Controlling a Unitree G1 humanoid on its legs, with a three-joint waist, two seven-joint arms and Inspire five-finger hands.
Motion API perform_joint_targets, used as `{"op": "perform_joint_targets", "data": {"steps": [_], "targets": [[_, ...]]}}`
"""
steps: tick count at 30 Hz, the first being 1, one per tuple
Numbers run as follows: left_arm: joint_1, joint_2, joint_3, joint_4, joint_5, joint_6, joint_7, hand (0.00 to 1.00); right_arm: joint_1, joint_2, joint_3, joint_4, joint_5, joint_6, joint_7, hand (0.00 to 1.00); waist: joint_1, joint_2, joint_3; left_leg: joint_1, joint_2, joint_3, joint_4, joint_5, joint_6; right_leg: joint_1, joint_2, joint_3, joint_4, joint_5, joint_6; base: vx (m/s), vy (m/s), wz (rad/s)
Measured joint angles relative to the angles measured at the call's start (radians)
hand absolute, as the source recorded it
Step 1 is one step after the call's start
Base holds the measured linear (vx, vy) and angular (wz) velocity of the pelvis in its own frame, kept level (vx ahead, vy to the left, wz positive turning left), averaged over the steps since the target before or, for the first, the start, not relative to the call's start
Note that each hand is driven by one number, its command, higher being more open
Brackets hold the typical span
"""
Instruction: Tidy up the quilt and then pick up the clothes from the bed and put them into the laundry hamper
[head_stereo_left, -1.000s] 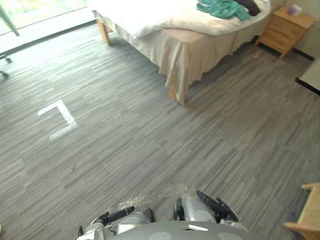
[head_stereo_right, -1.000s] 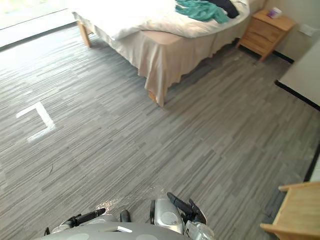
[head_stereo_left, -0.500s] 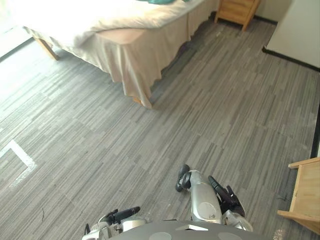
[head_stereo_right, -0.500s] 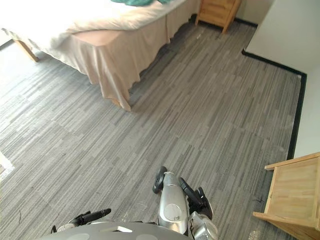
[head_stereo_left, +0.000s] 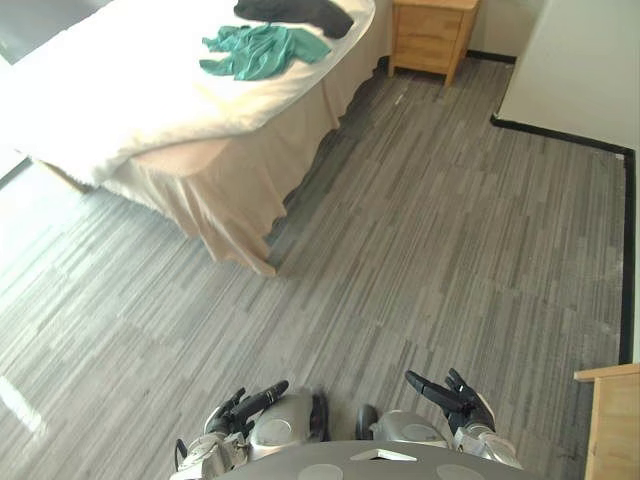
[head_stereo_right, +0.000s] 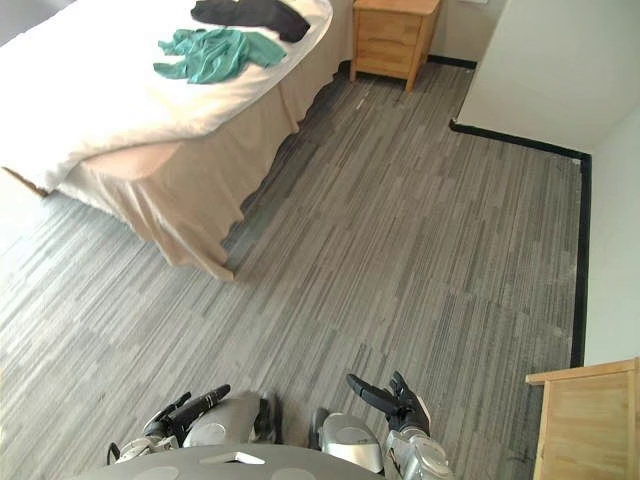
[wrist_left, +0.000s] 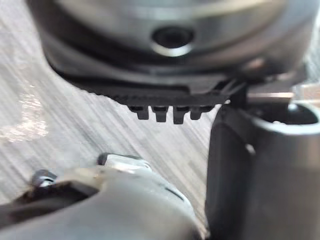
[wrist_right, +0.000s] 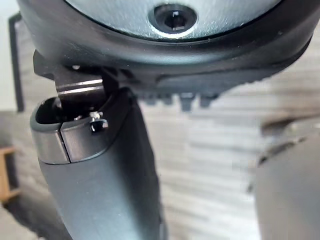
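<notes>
A bed (head_stereo_left: 215, 195) with a beige skirt stands at the far left, across the floor from me. A white quilt (head_stereo_left: 110, 95) lies rumpled over it. On the quilt near the head end lie a teal garment (head_stereo_left: 262, 50) and a black garment (head_stereo_left: 295, 12). My left hand (head_stereo_left: 246, 405) and right hand (head_stereo_left: 446, 392) hang low at the near edge of the view, far from the bed. Both have straight fingers and hold nothing. In the wrist views the left hand (wrist_left: 170, 75) and right hand (wrist_right: 175, 60) have mostly floor past them.
A wooden nightstand (head_stereo_left: 432, 32) stands beside the bed's head. A white wall (head_stereo_left: 580, 60) with a black skirting strip runs along the right. The corner of a wooden piece of furniture (head_stereo_left: 610, 425) sits at the near right. Grey plank flooring (head_stereo_left: 420, 230) lies between me and the bed.
The camera has swung, so the bed's head end with both garments is in view and the white floor marking is mostly out of it. Both hands stay low with straight fingers.
</notes>
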Motion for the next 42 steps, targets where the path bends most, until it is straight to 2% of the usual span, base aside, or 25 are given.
{"op": "perform_joint_targets", "data": {"steps": [2, 3, 4, 5, 6, 7, 8, 9, 10, 11, 13, 15, 17, 20, 22, 24, 25, 26, 28, 31, 32, 34, 35, 37, 42], "targets": [[-0.005, 0.001, 0.005, 0.002, -0.01, -0.008, 0.005, 1.0, 0.003, 0.0, 0.011, -0.003, 0.0, -0.003, 0.003, 1.0, 0.002, 0.002, -0.001, -0.026, 0.043, 0.086, -0.071, 0.072, 0.013, 0.088, 0.028, 0.066, -0.007, -0.07, 0.018, 0.49, 0.199, -0.78], [-0.009, 0.006, 0.009, 0.006, -0.016, -0.008, 0.0, 1.0, 0.006, 0.002, 0.011, -0.003, 0.0, -0.002, 0.002, 1.0, 0.004, -0.007, 0.0, -0.034, 0.048, 0.087, -0.054, 0.112, 0.043, 0.103, 0.025, 0.084, 0.002, -0.093, 0.022, 0.56, 0.234, -0.69], [-0.014, 0.017, 0.034, 0.008, -0.022, -0.007, -0.013, 1.0, 0.006, 0.014, 0.011, -0.003, 0.0, 0.0, -0.001, 1.0, 0.009, -0.041, -0.002, -0.037, 0.046, 0.116, -0.007, 0.17, 0.083, 0.11, -0.004, 0.117, 0.028, -0.138, 0.042, 0.5, 0.199, -0.58], [-0.014, 0.021, 0.048, 0.007, -0.022, -0.008, -0.017, 1.0, 0.005, 0.021, 0.009, -0.006, -0.001, 0.0, -0.002, 1.0, 0.01, -0.057, -0.006, -0.045, 0.04, 0.135, 0.022, 0.183, 0.107, 0.109, -0.026, 0.127, 0.044, -0.16, 0.053, 0.64, 0.226, -0.66], [-0.021, 0.025, 0.054, 0.012, -0.021, -0.005, -0.014, 1.0, 0.011, 0.021, 0.006, -0.004, -0.001, 0.003, -0.006, 1.0, 0.005, -0.064, -0.021, -0.055, 0.025, 0.157, 0.075, 0.168, 0.185, 0.089, -0.06, 0.123, 0.104, -0.182, 0.077, 0.63, 0.199, -0.49], [-0.044, 0.03, 0.057, 0.035, -0.019, 0.0, -0.009, 1.0, -0.002, 0.023, -0.006, 0.001, -0.003, 0.017, -0.008, 1.0, 0.005, -0.075, -0.018, -0.056, 0.008, 0.176, 0.104, 0.115, 0.207, 0.017, -0.103, 0.093, 0.272, -0.199, 0.131, 0.62, 0.195, -0.4], [-0.055, 0.034, 0.057, 0.045, -0.019, 0.001, -0.006, 1.0, -0.009, 0.028, -0.013, 0.004, -0.004, 0.024, -0.007, 1.0, 0.006, -0.081, -0.014, -0.049, -0.003, 0.184, 0.11, 0.099, 0.219, -0.03, -0.126, 0.071, 0.383, -0.195, 0.156, 0.6, 0.205, -0.21], [-0.066, 0.042, 0.057, 0.054, -0.019, 0.004, 0.0, 1.0, -0.021, 0.042, -0.024, 0.012, -0.004, 0.031, -0.007, 1.0, 0.001, -0.095, -0.006, -0.015, -0.029, 0.186, 0.106, 0.061, 0.236, -0.121, -0.191, 0.033, 0.618, -0.153, 0.23, 0.58, 0.214, 0.05], [-0.074, 0.045, 0.056, 0.06, -0.021, 0.011, 0.013, 1.0, -0.022, 0.054, -0.033, 0.019, -0.004, 0.032, -0.004, 1.0, -0.003, -0.104, 0.0, 0.048, -0.056, 0.183, 0.087, 0.033, 0.244, -0.175, -0.256, -0.015, 0.779, -0.154, 0.235, 0.58, 0.201, 0.16], [-0.071, 0.044, 0.054, 0.061, -0.021, 0.017, 0.02, 1.0, -0.021, 0.052, -0.04, 0.019, -0.004, 0.033, 0.003, 1.0, -0.005, -0.104, 0.0, 0.089, -0.066, 0.172, 0.071, 0.022, 0.245, -0.189, -0.284, -0.044, 0.825, -0.161, 0.221, 0.66, 0.184, 0.32], [-0.065, 0.044, 0.007, 0.07, -0.027, 0.014, 0.033, 1.0, -0.028, 0.039, -0.036, 0.015, -0.003, 0.021, 0.021, 1.0, -0.015, -0.081, 0.0, 0.255, -0.065, 0.115, -0.042, 0.018, 0.233, -0.224, -0.306, -0.118, 0.812, -0.185, 0.184, 0.61, 0.118, 0.46], [-0.068, 0.037, -0.028, 0.069, -0.048, 0.01, 0.037, 1.0, -0.031, 0.037, -0.036, -0.001, -0.004, 0.011, 0.023, 1.0, -0.021, -0.064, -0.003, 0.332, -0.048, 0.075, -0.118, 0.027, 0.22, -0.268, -0.305, -0.157, 0.689, -0.184, 0.185, 0.4, -0.008, 0.65], [-0.08, 0.015, -0.045, 0.07, -0.072, 0.014, 0.043, 1.0, -0.04, 0.038, -0.037, -0.001, -0.004, -0.005, 0.029, 1.0, -0.026, -0.053, -0.006, 0.367, -0.03, 0.008, -0.157, 0.026, 0.205, -0.33, -0.289, -0.141, 0.47, -0.163, 0.21, 0.34, -0.085, 0.89], [-0.106, -0.016, -0.003, 0.085, -0.069, 0.017, 0.054, 1.0, -0.018, 0.055, -0.072, -0.003, -0.003, -0.006, 0.03, 1.0, -0.03, -0.042, -0.006, 0.363, -0.001, -0.195, -0.138, -0.012, 0.156, -0.417, -0.23, 0.1, 0.189, -0.012, 0.22, 0.33, -0.221, 1.63], [-0.1, -0.033, 0.08, 0.091, -0.068, 0.017, 0.073, 1.0, 0.019, 0.066, -0.068, -0.006, -0.003, -0.006, 0.015, 1.0, -0.028, -0.055, -0.015, 0.367, 0.003, -0.309, -0.092, -0.056, 0.122, -0.41, -0.221, 0.214, 0.154, 0.047, 0.239, 0.45, -0.506, 1.98], [-0.07, -0.031, 0.142, 0.081, -0.082, 0.017, 0.083, 1.0, 0.05, 0.09, -0.055, -0.006, -0.005, -0.007, 0.003, 1.0, -0.019, -0.096, -0.051, 0.369, -0.005, -0.398, -0.048, -0.112, 0.074, -0.393, -0.223, 0.245, 0.144, 0.123, 0.214, 0.43, -0.613, 1.77], [-0.053, -0.04, 0.176, 0.091, -0.1, 0.017, 0.095, 1.0, 0.058, 0.078, -0.038, 0.0, -0.017, -0.001, 0.002, 1.0, -0.015, -0.098, -0.07, 0.373, 0.016, -0.437, -0.01, -0.151, 0.036, -0.378, -0.218, 0.201, 0.197, 0.185, 0.229, 0.34, -0.557, 1.57], [-0.041, -0.066, 0.189, 0.09, -0.105, 0.022, 0.093, 1.0, 0.053, 0.045, -0.013, -0.008, -0.053, -0.004, -0.005, 1.0, -0.014, -0.06, -0.096, 0.352, 0.076, -0.384, 0.009, -0.151, 0.026, -0.366, -0.198, 0.131, 0.219, 0.146, 0.193, 0.31, -0.52, 1.47], [-0.026, -0.098, 0.214, 0.084, -0.108, 0.008, 0.095, 1.0, 0.048, 0.008, 0.018, -0.017, -0.092, -0.002, -0.009, 1.0, -0.008, -0.028, -0.114, 0.361, 0.148, -0.319, -0.037, -0.115, -0.007, -0.337, -0.174, 0.04, 0.224, 0.115, 0.156, 0.22, -0.384, 1.09], [-0.018, -0.103, 0.218, 0.075, -0.112, -0.009, 0.087, 1.0, 0.026, 0.004, 0.021, -0.028, -0.112, 0.001, -0.017, 1.0, 0.001, -0.027, -0.117, 0.357, 0.192, -0.183, -0.087, -0.024, -0.006, -0.269, -0.19, -0.102, 0.193, 0.098, 0.129, 0.16, -0.368, 1.48], [-0.016, -0.099, 0.212, 0.076, -0.113, -0.016, 0.067, 1.0, 0.022, 0.005, 0.021, -0.021, -0.11, 0.003, -0.017, 1.0, 0.002, -0.027, -0.116, 0.347, 0.2, -0.09, -0.087, 0.003, -0.009, -0.21, -0.207, -0.192, 0.157, 0.097, 0.127, 0.09, -0.245, 1.95], [-0.014, -0.083, 0.162, 0.08, -0.112, -0.03, 0.052, 1.0, 0.015, 0.005, 0.021, -0.003, -0.107, 0.004, -0.017, 1.0, 0.002, -0.029, -0.115, 0.355, 0.194, 0.013, -0.106, 0.02, -0.022, -0.153, -0.223, -0.273, 0.129, 0.098, 0.128, 0.02, -0.089, 1.67], [-0.018, -0.062, 0.109, 0.079, -0.108, -0.044, 0.038, 1.0, 0.002, 0.014, 0.022, 0.005, -0.099, 0.012, -0.017, 1.0, 0.02, -0.045, -0.11, 0.371, 0.186, 0.079, -0.135, 0.046, -0.028, -0.128, -0.245, -0.315, 0.11, 0.094, 0.141, -0.05, 0.018, 1.06], [-0.019, -0.052, 0.092, 0.08, -0.112, -0.048, 0.035, 1.0, -0.002, 0.026, 0.021, 0.002, -0.083, 0.018, -0.016, 1.0, 0.028, -0.054, -0.111, 0.37, 0.171, 0.118, -0.153, 0.071, -0.023, -0.111, -0.269, -0.347, 0.086, 0.101, 0.161, -0.06, 0.084, 0.7], [-0.022, 0.0, 0.03, 0.096, -0.148, -0.019, 0.016, 1.0, -0.012, 0.067, 0.008, 0.0, -0.078, 0.04, -0.011, 1.0, 0.016, -0.093, -0.112, 0.388, 0.062, 0.111, -0.305, 0.167, 0.043, -0.114, -0.323, -0.311, 0.047, 0.111, 0.193, -0.02, 0.159, 0.35]]}}
